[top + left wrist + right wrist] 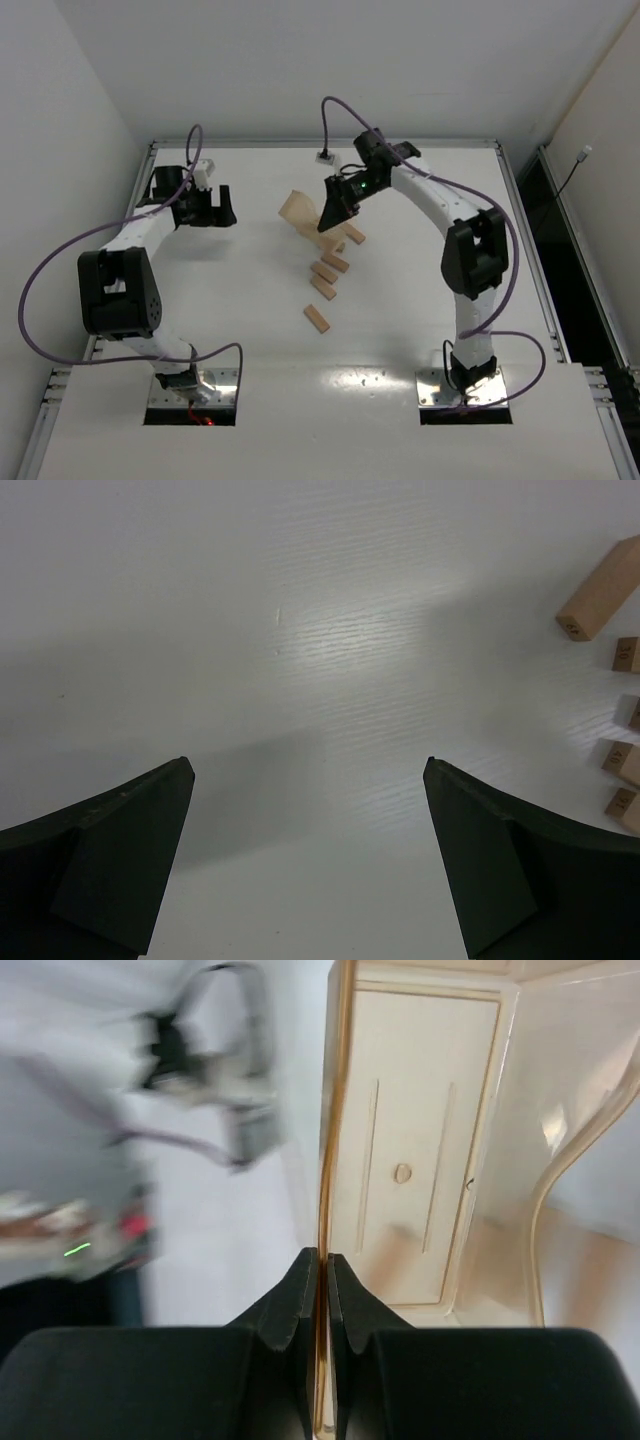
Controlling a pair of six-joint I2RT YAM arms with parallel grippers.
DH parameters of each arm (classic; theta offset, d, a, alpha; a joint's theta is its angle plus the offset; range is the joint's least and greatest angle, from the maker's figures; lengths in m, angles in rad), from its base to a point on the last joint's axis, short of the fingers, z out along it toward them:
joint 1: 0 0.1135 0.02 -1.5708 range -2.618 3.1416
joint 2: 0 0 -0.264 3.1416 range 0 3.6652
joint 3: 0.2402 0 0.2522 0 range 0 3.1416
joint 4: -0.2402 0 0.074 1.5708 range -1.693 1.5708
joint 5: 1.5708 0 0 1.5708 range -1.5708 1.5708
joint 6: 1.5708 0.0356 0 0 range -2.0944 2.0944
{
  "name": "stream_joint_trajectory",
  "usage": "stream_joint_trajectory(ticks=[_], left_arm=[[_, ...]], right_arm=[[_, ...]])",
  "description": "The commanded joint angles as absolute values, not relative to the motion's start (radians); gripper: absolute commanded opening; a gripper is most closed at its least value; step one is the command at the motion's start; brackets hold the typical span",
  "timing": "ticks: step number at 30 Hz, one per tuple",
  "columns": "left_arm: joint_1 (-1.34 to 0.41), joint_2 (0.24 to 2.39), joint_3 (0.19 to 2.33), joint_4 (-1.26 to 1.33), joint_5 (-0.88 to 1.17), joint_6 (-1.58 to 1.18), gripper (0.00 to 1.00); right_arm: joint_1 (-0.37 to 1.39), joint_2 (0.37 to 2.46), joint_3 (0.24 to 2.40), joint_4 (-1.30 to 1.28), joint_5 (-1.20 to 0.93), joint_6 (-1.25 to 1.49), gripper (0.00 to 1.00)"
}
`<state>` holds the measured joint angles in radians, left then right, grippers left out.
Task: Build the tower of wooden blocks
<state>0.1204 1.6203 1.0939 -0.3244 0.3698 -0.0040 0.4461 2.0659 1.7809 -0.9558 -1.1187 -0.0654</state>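
- The left tool (308, 768) is spread wide over the bare white table (250, 330), near the far left corner. It holds nothing.
- The see-through orange plastic tray (297, 212) is tipped up, and the right tool (322, 1265) pinches its thin wall.
- The small tan wooden blocks (326, 268) lie flat and loose in a crooked row mid-table. There is no tower yet.
- I think the tray should go aside first. Then one block needs picking up.

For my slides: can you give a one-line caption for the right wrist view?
Right gripper shut on the thin wall of the translucent orange tray.
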Motion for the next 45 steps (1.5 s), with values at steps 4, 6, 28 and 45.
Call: stream_joint_trajectory(ticks=[4,6,28,45], left_arm=[[0.132,1.534,1.075,-0.241,0.347,-0.028,1.00],[0.132,1.534,1.075,-0.232,0.334,-0.028,1.00],[0.123,1.580,1.126,-0.241,0.334,-0.028,1.00],[0.123,1.551,1.105,-0.241,0.354,-0.018,1.00]], right_arm=[[0.360,1.910,1.807,-0.907,-0.316,-0.037,0.00],[0.307,1.888,1.772,-0.852,-0.162,0.001,0.00],[-0.124,2.275,1.970,-0.663,0.133,0.003,0.00],[-0.135,2.032,1.748,-0.519,0.069,-0.084,0.71]])
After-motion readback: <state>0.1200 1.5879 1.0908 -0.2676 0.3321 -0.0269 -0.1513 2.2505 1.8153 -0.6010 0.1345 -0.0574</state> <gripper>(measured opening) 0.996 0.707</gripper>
